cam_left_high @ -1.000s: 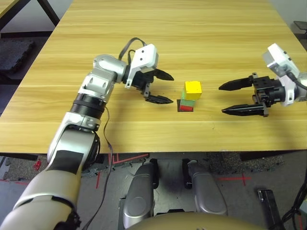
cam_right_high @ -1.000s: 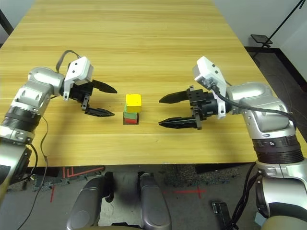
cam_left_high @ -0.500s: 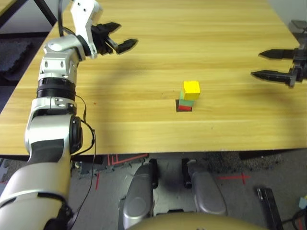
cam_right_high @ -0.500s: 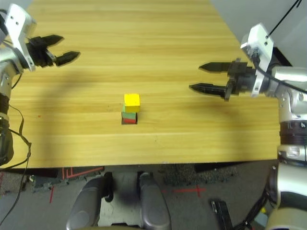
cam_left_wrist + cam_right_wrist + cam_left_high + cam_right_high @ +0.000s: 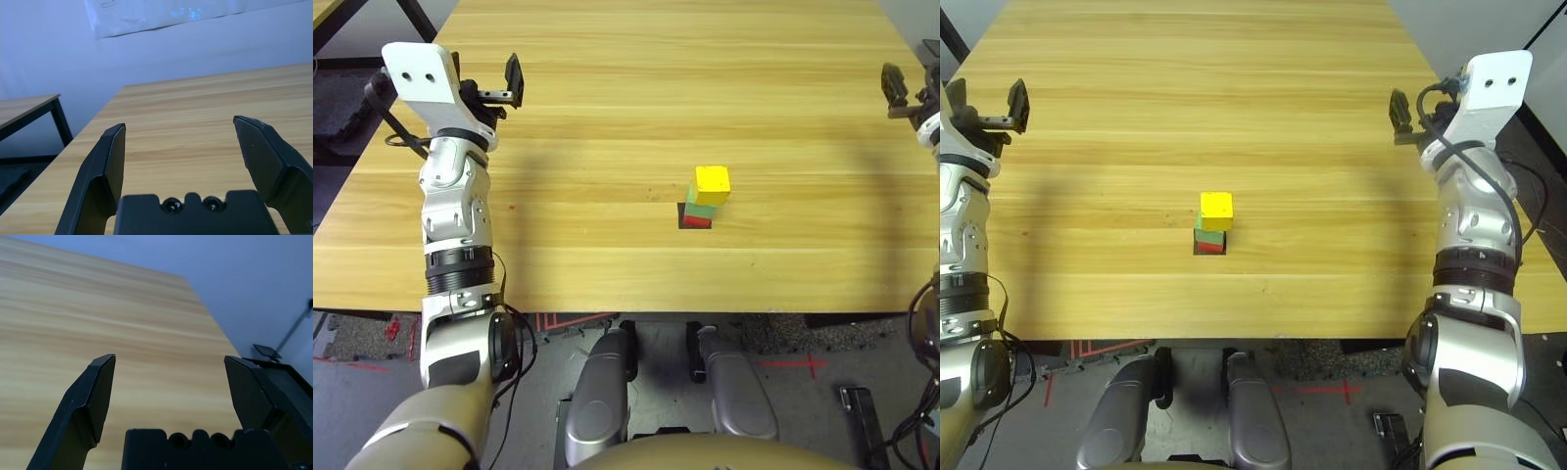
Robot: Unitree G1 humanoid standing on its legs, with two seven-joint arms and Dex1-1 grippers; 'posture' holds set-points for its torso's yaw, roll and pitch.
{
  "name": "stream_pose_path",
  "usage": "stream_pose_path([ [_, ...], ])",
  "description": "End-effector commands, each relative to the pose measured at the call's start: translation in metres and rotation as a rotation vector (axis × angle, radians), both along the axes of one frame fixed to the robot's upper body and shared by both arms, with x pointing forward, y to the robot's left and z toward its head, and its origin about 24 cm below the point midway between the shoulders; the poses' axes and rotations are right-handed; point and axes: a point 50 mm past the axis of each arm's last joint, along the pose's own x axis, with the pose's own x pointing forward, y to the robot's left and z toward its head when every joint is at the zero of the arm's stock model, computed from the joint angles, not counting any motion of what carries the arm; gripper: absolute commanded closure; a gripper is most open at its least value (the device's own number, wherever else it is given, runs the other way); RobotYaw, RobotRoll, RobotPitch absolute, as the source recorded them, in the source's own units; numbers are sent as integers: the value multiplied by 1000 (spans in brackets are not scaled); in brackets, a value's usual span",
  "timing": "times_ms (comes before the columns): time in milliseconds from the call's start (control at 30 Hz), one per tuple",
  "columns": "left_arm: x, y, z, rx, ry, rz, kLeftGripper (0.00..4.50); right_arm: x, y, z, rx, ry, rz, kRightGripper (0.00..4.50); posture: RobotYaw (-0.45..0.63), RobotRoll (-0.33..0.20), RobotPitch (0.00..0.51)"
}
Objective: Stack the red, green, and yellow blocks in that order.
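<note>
Near the middle of the table stands one small tower: the red block (image 5: 695, 221) at the bottom, the green block (image 5: 700, 207) on it, and the yellow block (image 5: 712, 182) on top, set slightly askew. My left gripper (image 5: 505, 86) is raised at the table's left side, far from the tower. Its fingers (image 5: 110, 156) stand wide apart with nothing between them. My right gripper (image 5: 1400, 116) is raised at the right side, equally far away, and its fingers (image 5: 95, 391) are spread and empty too.
A flat black square patch (image 5: 683, 216) lies under the tower. The wooden table (image 5: 607, 157) stretches wide on all sides of it. A second table's corner (image 5: 29, 105) stands beyond the left edge. Dark floor and a stand foot (image 5: 266, 351) lie past the right edge.
Both arms have lifted and swung outward from beside the tower to the table's left and right sides. The fingers stayed spread. The tower has not moved.
</note>
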Motion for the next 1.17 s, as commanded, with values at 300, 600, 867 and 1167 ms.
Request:
stream_pose_path([
  [300, -25, -10, -46, -34, 133, 45, 7, -32, 6, -19, 60, -12, -49, 0, 96, 52, 271],
  [600, -29, -17, -60, -73, 182, 50, 7, -42, 4, -34, 83, -8, -87, 0, 101, 52, 300],
  [867, -22, -17, -44, -64, 142, 58, 7, -41, -5, -28, 77, -30, -102, 0, 78, 58, 320],
  [1167, -22, -9, -41, -38, 132, 68, 7, -36, 1, -22, 76, -58, -82, 0, 95, 62, 294],
])
